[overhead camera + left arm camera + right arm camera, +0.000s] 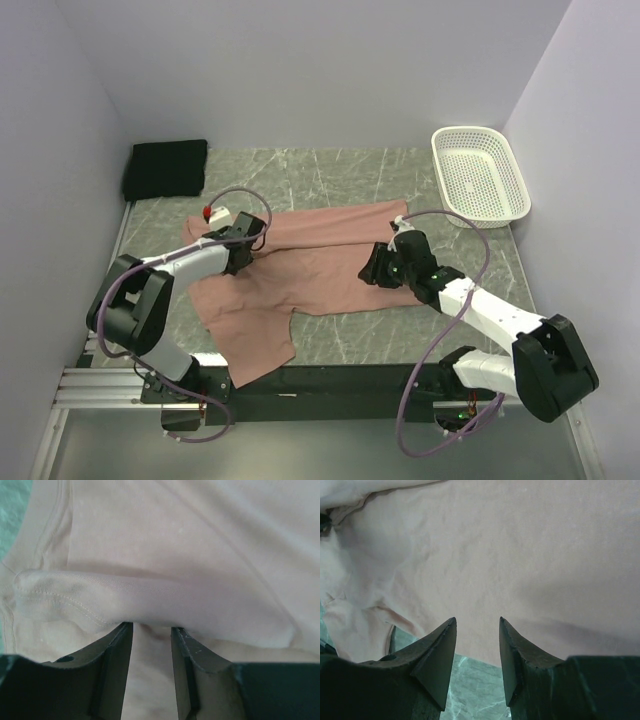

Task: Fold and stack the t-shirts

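Overhead and close wrist views share the t-shirt [320,265]

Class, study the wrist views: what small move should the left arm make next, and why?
Probably ease the left gripper forward and shut it on the raised fold of the shirt. Its jaws stand open, and the fold lies just across their tips, not yet between them.

the spread t-shirt [320,265] lies in the middle of the table [340,170]; the folded t-shirt [167,168] sits behind it at the far left corner, the basket [480,185] at the far right.
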`<control>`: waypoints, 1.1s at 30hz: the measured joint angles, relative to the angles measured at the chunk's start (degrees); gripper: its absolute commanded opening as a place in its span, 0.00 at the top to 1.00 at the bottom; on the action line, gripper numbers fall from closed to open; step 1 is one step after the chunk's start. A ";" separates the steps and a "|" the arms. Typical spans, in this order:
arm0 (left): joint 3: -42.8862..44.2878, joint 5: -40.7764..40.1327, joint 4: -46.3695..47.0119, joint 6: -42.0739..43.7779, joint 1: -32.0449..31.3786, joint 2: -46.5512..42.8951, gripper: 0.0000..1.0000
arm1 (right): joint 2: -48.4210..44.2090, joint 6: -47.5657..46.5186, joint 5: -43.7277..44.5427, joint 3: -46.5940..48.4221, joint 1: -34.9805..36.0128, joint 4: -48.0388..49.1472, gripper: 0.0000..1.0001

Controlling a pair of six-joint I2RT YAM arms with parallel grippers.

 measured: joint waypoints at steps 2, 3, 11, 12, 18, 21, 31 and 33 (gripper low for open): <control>1.33 -0.61 -0.04 0.44 0.57 0.17 0.58 | 0.26 0.09 -0.17 0.00 0.00 0.39 0.53; 2.08 -0.76 -0.07 0.66 0.87 0.55 0.58 | 0.57 0.11 -0.22 0.00 0.00 0.59 0.53; 8.46 -1.97 0.09 3.85 4.26 5.49 0.56 | 2.45 0.46 -0.90 0.00 0.00 0.76 0.54; 9.33 -2.08 0.09 4.31 4.74 6.43 0.56 | 2.58 0.46 -1.03 0.00 0.00 0.79 0.54; 13.03 -2.08 -0.02 5.84 6.38 10.84 0.50 | 3.28 0.48 -1.75 0.00 0.00 0.79 0.54; 12.96 -1.79 -0.85 5.60 6.38 10.14 0.44 | 3.28 0.46 -1.77 0.00 0.00 0.85 0.54; 5.38 4.48 -0.70 -0.09 6.38 -5.81 0.42 | 3.13 0.44 -2.82 0.00 0.20 0.85 0.55; 3.19 6.49 0.20 -1.31 6.38 -6.62 0.43 | 2.89 0.46 -2.91 0.00 0.39 0.83 0.55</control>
